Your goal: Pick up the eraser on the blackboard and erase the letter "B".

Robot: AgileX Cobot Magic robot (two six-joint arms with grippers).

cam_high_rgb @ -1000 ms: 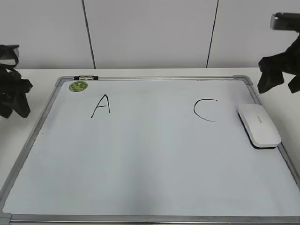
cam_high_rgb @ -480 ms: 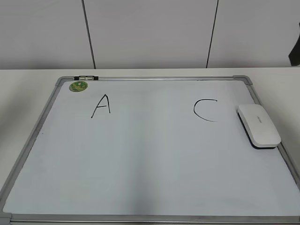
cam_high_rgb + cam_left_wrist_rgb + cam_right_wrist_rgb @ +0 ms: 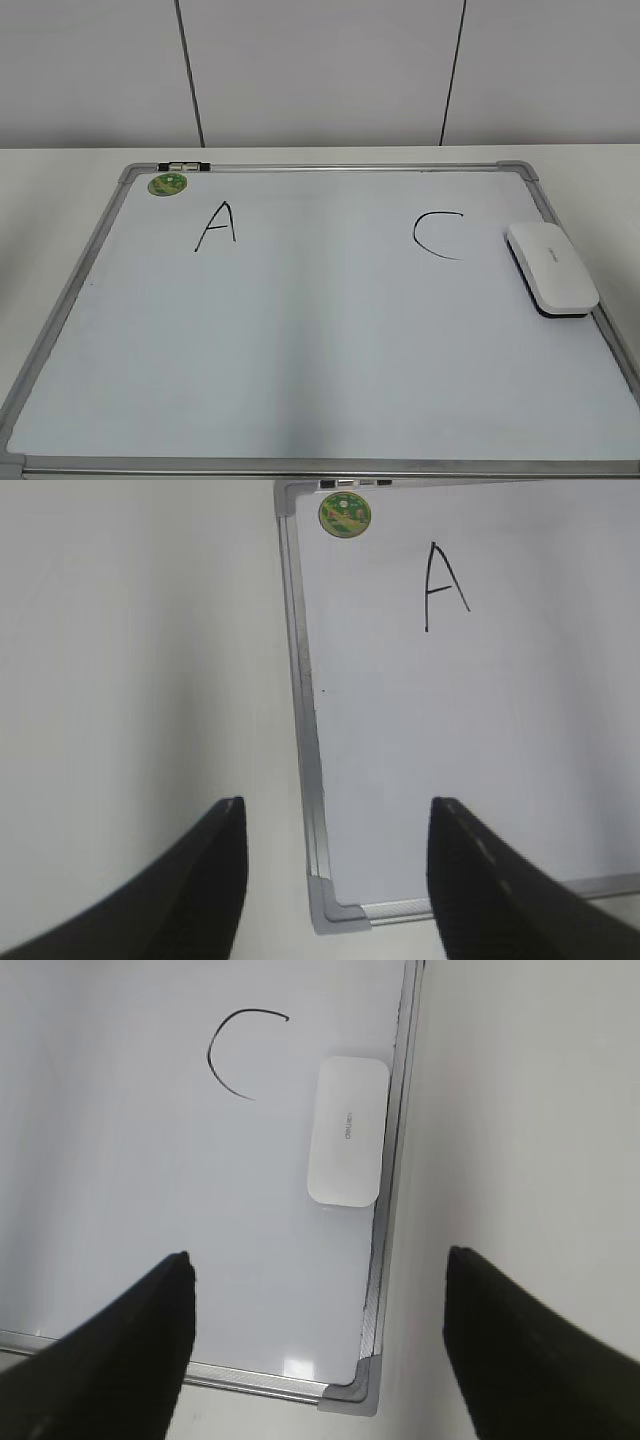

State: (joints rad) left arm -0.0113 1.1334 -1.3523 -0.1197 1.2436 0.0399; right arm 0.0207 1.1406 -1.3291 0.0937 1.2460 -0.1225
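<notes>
The blackboard [image 3: 320, 350] is a white board with a silver frame, lying flat on the table. Black letters "A" [image 3: 216, 227] and "C" [image 3: 438, 235] are on it; between them the board is blank and no letter "B" shows. The white eraser [image 3: 552, 267] lies on the board's right edge, beside the "C"; it also shows in the right wrist view [image 3: 347, 1130]. My left gripper [image 3: 335, 815] is open and empty above the board's near left corner. My right gripper [image 3: 318, 1270] is open and empty above the near right corner. Neither gripper shows in the exterior view.
A round green sticker [image 3: 167, 184] sits at the board's far left corner, next to a small clip [image 3: 183, 166] on the frame. White table [image 3: 60, 190] surrounds the board; a panelled wall stands behind it.
Both arms have left the exterior view: one second ago both stood at its side edges, half a second ago only a trace of the right one showed. The eraser has not moved.
</notes>
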